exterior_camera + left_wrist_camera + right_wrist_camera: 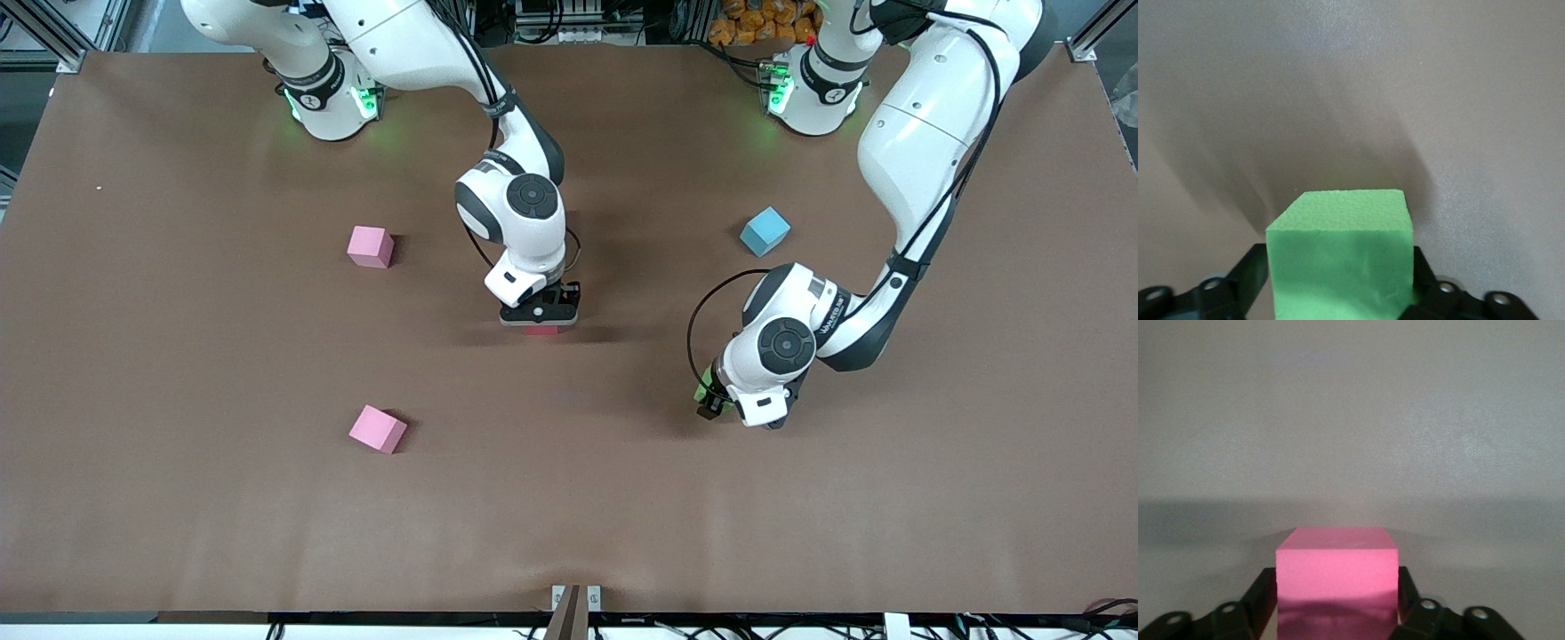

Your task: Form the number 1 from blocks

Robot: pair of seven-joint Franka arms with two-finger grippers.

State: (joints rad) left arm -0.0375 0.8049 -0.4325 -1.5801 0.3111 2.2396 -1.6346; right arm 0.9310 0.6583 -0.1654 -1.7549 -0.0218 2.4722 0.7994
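— What is the right gripper (540,322) doing in the middle of the table (178,498)?

— It is low over the table and its fingers are closed on a red block (540,330). From the front you only see a thin strip of it under the hand. In the right wrist view the block (1337,577) looks bright pink-red and sits snug between the two black fingers (1261,593).

— And the left gripper (717,396)?

— It is low too, toward the left arm's end of the table. It is squeezing a green block (1341,250). From the front just a bit of green (709,384) peeks out by the hand.

— Where are the other blocks for the number 1?

— I can't see them. I only see two pink cubes (371,246) (378,429) toward the right arm's end, and a blue cube (765,231) nearer the arm bases than the left gripper. Those stay out.

— So what could go wrong?

— I think the blocks are soft, so a hard squeeze could make one pop out crooked when the fingers let go. Then the line of the 1 would be bent. Also, both arms may head for the middle, and they could bump. And there's no block down yet to line up with, so the first one could land in a bad spot.
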